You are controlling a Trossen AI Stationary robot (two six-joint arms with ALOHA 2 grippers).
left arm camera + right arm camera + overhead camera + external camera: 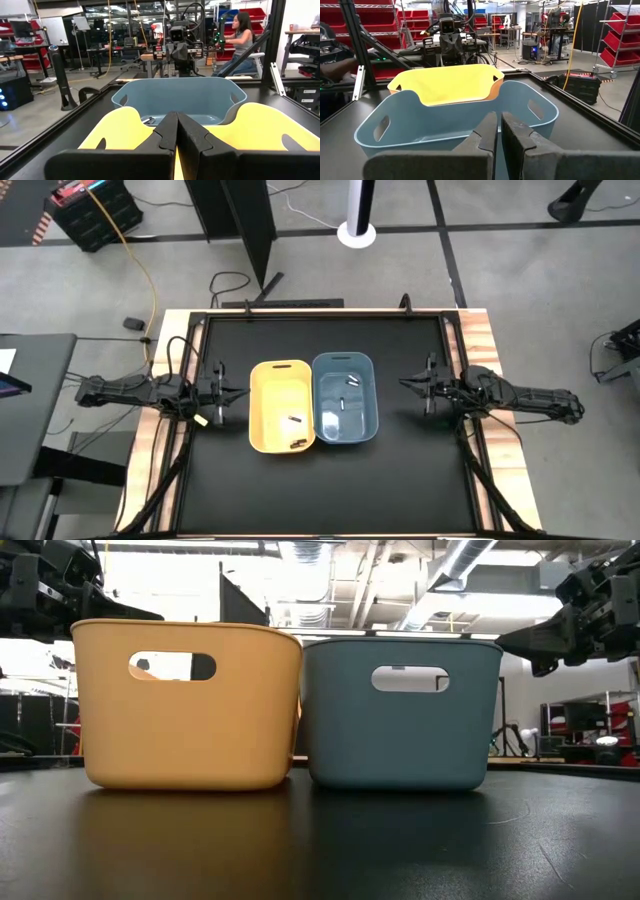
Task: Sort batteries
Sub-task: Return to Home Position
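Since both arms hang idle, I log near to far. My left end effector [177, 120] is clenched on nothing, just outside the yellow bin [252, 405]; my right end effector [499, 119] likewise, just outside the blue bin [376, 400]. Both bins touch, side by side on the desk [400, 480]. On the yellow bin's floor lie the dark batteries [295, 421], on the blue one's the pale batteries [341, 404]. Judgement: light, rigid, smooth cylinders, apt to roll; I would pinch across mid-barrel. Bin walls would crowd any reach from the side. Far off, a person [240, 35] sits in the room.
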